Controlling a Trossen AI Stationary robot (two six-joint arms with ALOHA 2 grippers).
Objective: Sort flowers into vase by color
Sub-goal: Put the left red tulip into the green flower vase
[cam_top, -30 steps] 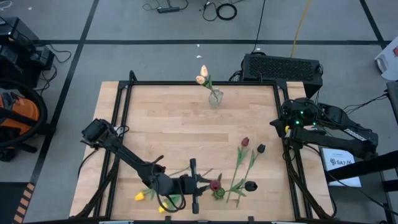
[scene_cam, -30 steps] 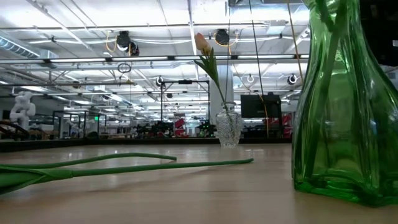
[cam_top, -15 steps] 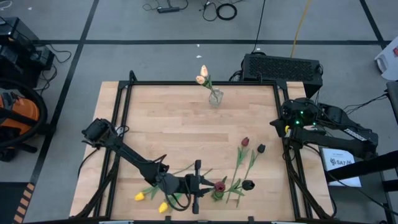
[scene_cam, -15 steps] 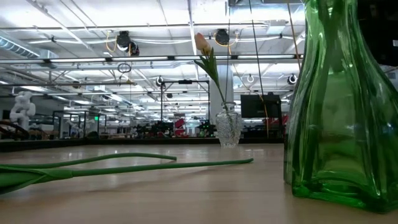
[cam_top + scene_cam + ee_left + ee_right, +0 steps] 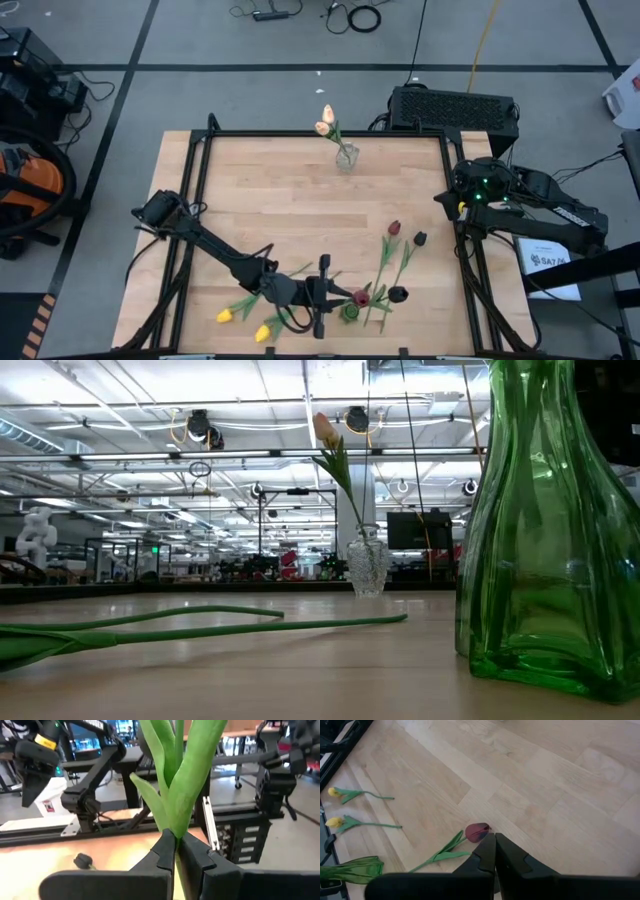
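Left arm reaches low across the near part of the table, from its base at the left edge toward the near middle. Left gripper (image 5: 333, 295) sits just left of the green vase (image 5: 351, 311); in the left wrist view the fingers (image 5: 165, 851) are pinched tight on a green stem with leaves (image 5: 176, 780), which rises upright between them. The dark red tulip head (image 5: 359, 298) shows right at the gripper tip, over the vase.

Right arm waits folded off the table's right edge. Right gripper (image 5: 495, 851) has its fingers pressed together, nothing between them.

Flowers — two yellow tulips (image 5: 243, 322) lie at the near left; a dark red tulip (image 5: 393, 229) and a near-black one (image 5: 419, 239) lie right of centre, stems (image 5: 384, 262) running toward the near edge. A clear vase (image 5: 346, 157) at the far middle holds two pale peach tulips (image 5: 325, 120).

Surface is a light wooden top (image 5: 280, 200) in a black frame. Grey floor with black tape lines around; a black vented box (image 5: 453, 106) beyond the far right corner, an orange and black vacuum (image 5: 30, 185) at left, cables on the floor far off. Low view: the green vase (image 5: 545, 520) fills the right, two stems lie flat, and a hall with ceiling lights lies behind.

White sheet (image 5: 545, 258) by the right arm carries print — too small to read.
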